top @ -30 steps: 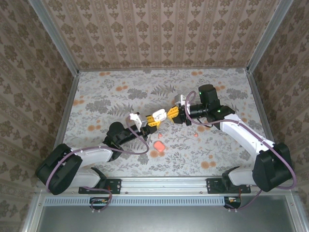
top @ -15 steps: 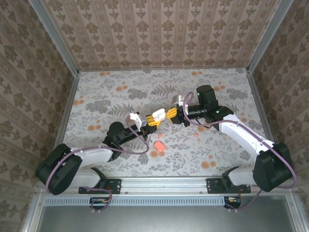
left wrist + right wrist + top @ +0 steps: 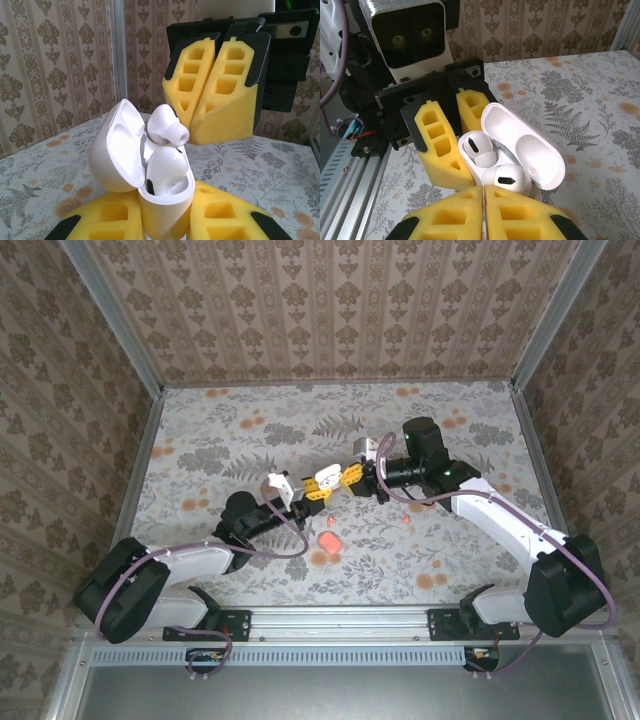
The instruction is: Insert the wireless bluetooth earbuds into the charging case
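Left pincer (image 3: 165,226) holds charging case (image 3: 165,207) upright, upper earbud (image 3: 167,125) seemingly unseated.

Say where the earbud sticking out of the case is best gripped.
Pinch the earbud across its rounded head, just behind the tip, coming from above on the side away from the lid. Its lower end looks sunk in the case, the open lid walls one side, and the seated earbud crowds below, so probably only the head is free.
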Tool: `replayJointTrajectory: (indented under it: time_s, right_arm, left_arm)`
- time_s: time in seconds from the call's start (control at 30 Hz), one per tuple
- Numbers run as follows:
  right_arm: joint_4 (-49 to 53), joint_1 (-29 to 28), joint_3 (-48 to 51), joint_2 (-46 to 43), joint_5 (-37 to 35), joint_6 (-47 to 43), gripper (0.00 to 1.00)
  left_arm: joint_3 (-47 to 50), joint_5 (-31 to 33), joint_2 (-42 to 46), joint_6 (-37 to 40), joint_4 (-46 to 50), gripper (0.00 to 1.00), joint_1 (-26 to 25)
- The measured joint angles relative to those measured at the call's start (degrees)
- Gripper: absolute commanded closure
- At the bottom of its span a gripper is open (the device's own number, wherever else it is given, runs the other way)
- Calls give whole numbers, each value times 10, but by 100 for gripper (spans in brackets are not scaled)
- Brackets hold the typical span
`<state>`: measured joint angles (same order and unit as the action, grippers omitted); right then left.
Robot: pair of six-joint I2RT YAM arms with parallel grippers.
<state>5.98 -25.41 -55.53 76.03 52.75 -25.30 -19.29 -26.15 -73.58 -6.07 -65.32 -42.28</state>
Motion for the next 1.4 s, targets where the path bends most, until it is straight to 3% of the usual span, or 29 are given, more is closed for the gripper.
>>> replayJointTrajectory:
  time_s: [0.43,0.97,1.13,1.3,1.4]
  right_arm:
    - [-1,-4,0,0,-9,5,84]
    - [20,-8,-11,0,-18,13,84]
    - [12,6,-4,-21,0,13,68]
    - [-3,53,9,-61,26,19,37]
    - [-5,65,10,-63,28,25,30]
  left_arm:
    - [-4,2,0,0,9,88,0]
    - [-8,-3,1,0,32,88,-1]
    - [-8,-13,4,1,32,88,0]
    - [-8,-35,11,2,31,87,0]
    - [-8,-51,14,5,31,88,0]
